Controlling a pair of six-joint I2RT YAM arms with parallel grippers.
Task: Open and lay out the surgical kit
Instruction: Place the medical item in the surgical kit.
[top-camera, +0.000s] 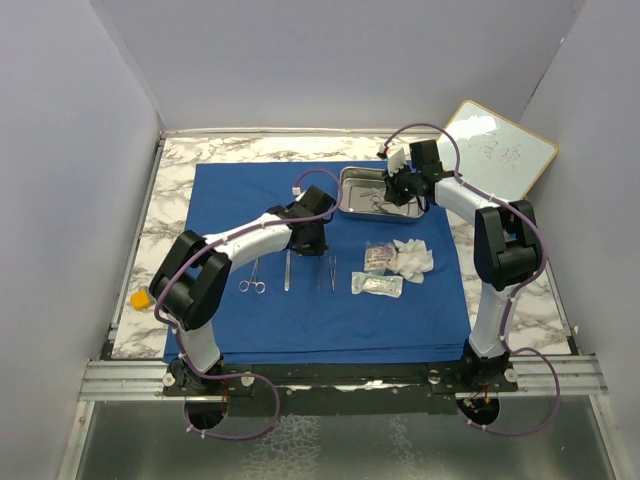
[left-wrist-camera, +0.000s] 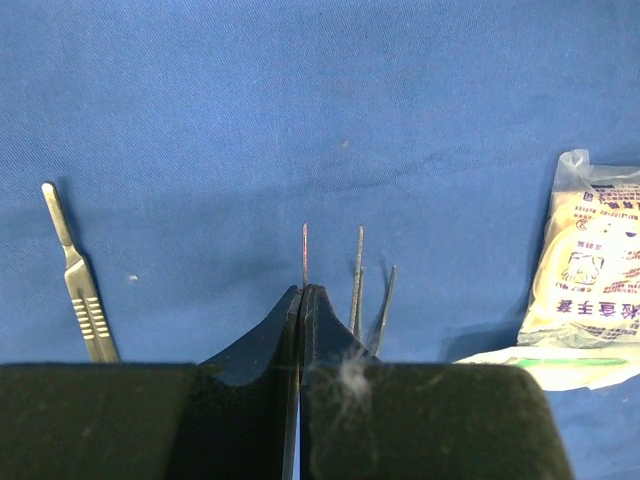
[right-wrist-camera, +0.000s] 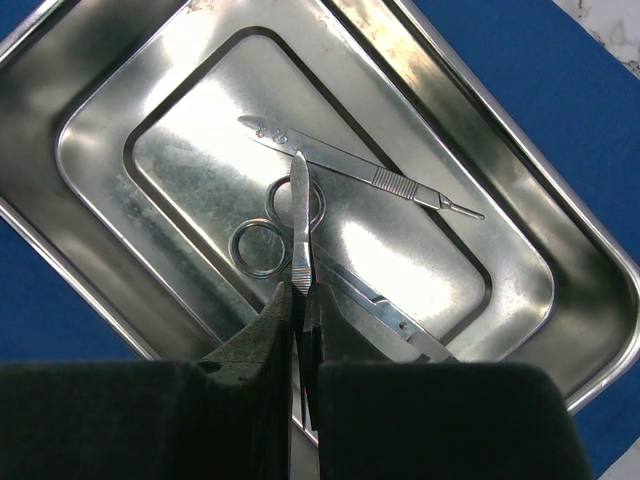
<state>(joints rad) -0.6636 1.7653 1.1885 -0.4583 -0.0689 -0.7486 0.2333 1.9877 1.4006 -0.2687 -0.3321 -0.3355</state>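
Note:
The royal-blue cloth lies spread flat, with the steel tray at its far right. My left gripper hovers over the cloth, shut on a thin sliver of metal seen edge-on that sticks out past its tips. Beside it lie tweezers and a scalpel handle. My right gripper hangs over the tray, shut on a flat steel instrument with a ribbed grip. Under it in the tray rest scissors and another scalpel handle.
On the cloth to the right sit white gauze and two clear packets. Ring-handled forceps lie left of my left gripper. A whiteboard leans at the back right, and a yellow block sits by the left edge.

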